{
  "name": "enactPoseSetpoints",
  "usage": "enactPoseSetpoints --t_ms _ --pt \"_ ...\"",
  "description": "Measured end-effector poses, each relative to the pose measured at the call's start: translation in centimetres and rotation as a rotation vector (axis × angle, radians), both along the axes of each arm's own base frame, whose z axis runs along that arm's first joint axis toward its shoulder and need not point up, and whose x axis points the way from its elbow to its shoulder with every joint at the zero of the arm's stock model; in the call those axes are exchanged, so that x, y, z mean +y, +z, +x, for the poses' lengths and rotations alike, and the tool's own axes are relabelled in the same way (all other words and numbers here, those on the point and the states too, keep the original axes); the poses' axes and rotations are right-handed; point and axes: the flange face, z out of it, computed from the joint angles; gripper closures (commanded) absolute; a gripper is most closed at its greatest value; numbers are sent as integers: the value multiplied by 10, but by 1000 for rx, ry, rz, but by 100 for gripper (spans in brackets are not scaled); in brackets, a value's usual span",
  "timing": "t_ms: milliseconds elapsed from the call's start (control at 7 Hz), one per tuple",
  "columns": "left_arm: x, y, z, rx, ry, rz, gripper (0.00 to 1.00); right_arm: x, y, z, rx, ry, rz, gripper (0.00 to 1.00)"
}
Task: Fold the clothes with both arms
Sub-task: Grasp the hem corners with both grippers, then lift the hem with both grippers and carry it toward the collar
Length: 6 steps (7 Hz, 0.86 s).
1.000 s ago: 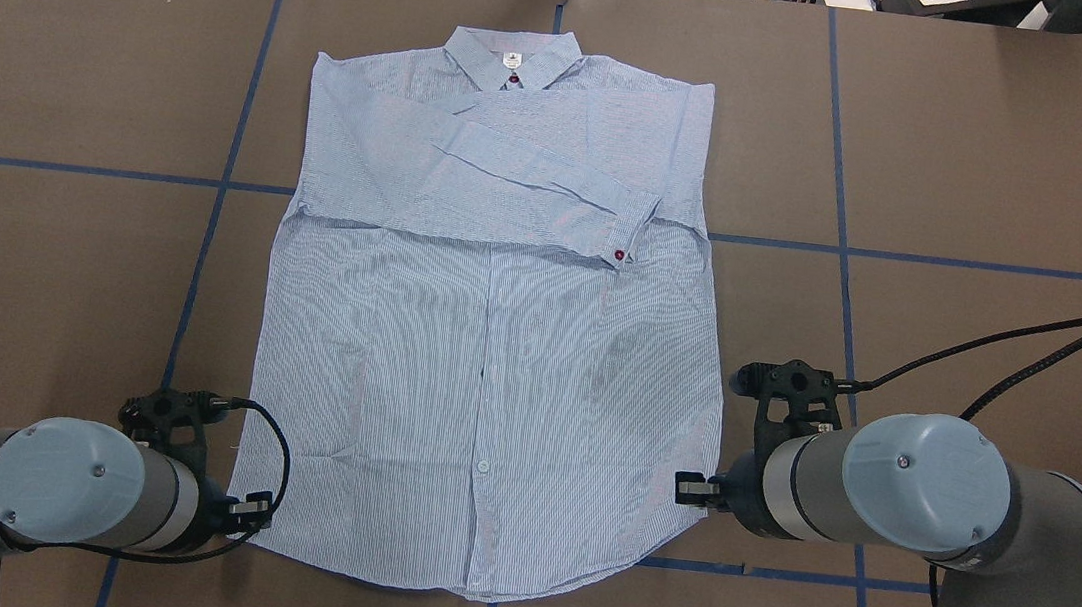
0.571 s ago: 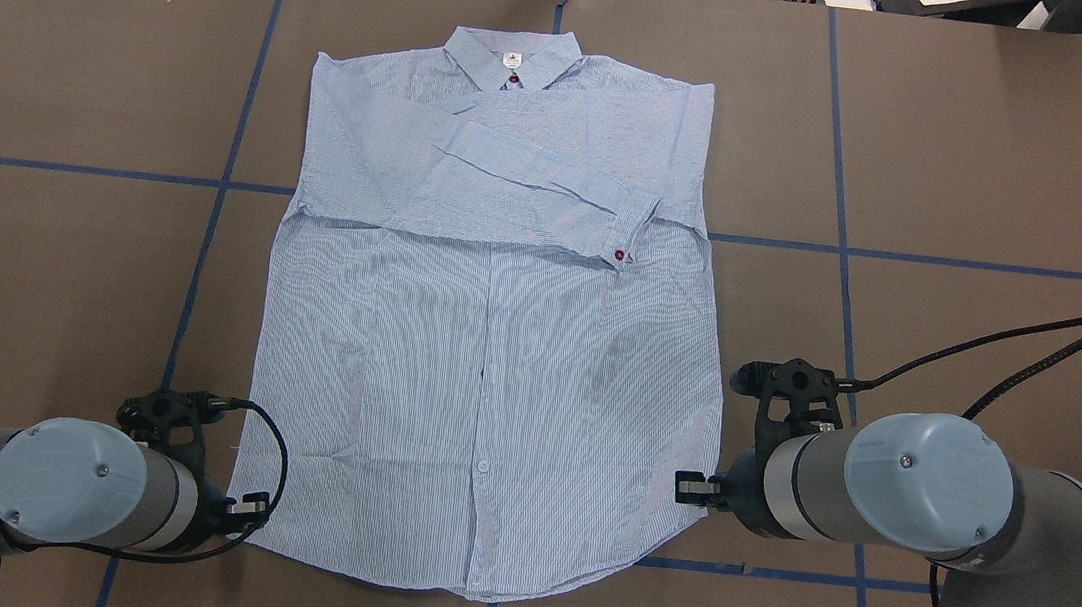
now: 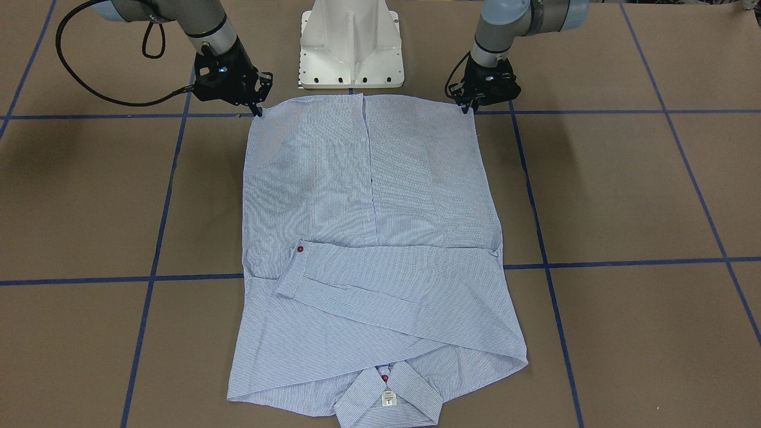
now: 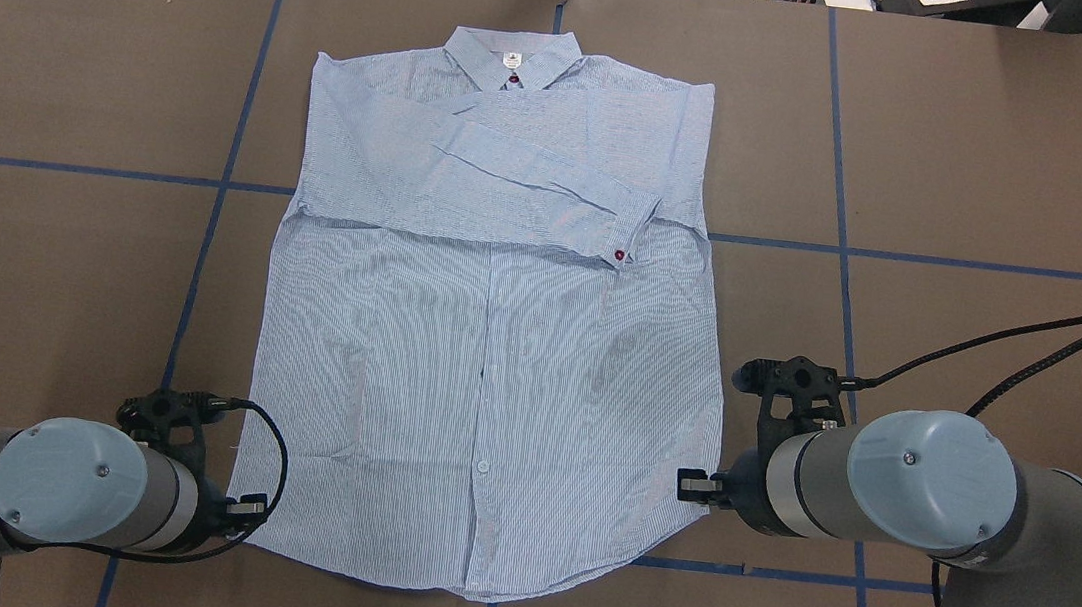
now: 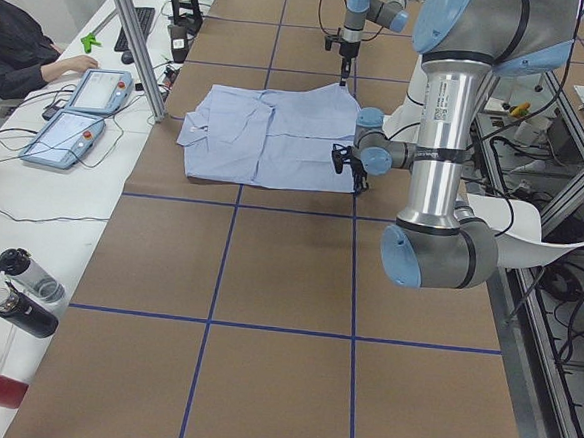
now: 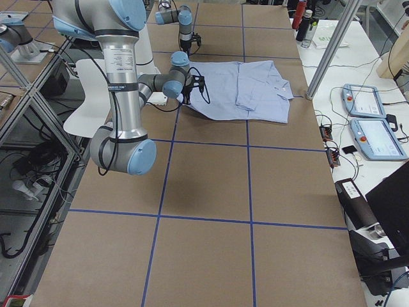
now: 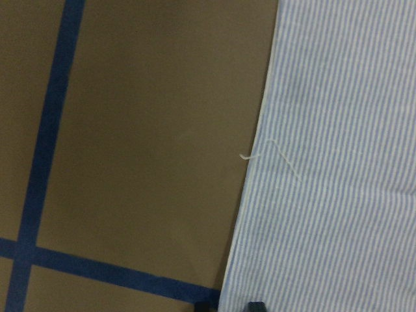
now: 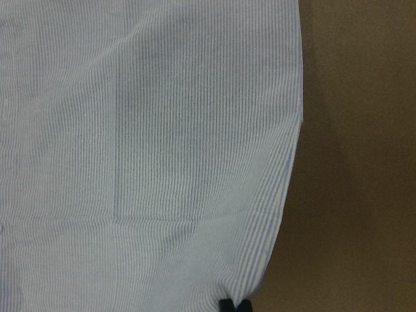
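Note:
The light blue striped shirt (image 4: 494, 369) lies flat on the brown table, collar at the far side and both sleeves folded across the chest. It also shows in the front view (image 3: 368, 196). My left gripper (image 4: 250, 511) is at the hem's left corner, low on the table, and is closing on the shirt's edge (image 7: 338, 162). My right gripper (image 4: 691, 485) is at the hem's right corner, and its two tips sit close together on the shirt's edge (image 8: 149, 149). In the front view the left gripper (image 3: 469, 108) and right gripper (image 3: 258, 110) touch the two hem corners.
The white pedestal base (image 3: 351, 47) stands just behind the hem. Blue tape lines (image 4: 206, 238) cross the table. In the exterior left view, control tablets (image 5: 90, 90), a metal post (image 5: 134, 38) and bottles (image 5: 26, 291) are on the side table, with an operator nearby.
Almost nothing: the right arm's elbow has drifted slightly rightward. Both grippers stay at the hem corners and the shirt has not moved.

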Motion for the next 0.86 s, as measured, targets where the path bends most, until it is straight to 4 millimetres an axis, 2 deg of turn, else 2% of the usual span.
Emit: enactPoseSetpoints --t_ms 429,857 --pt "-2 -11 -7 22 -6 5 100 -3 1 4 1 5 -4 100" --pt "2 -51 -34 53 -8 12 100 2 -9 20 -31 -22 -21 100"
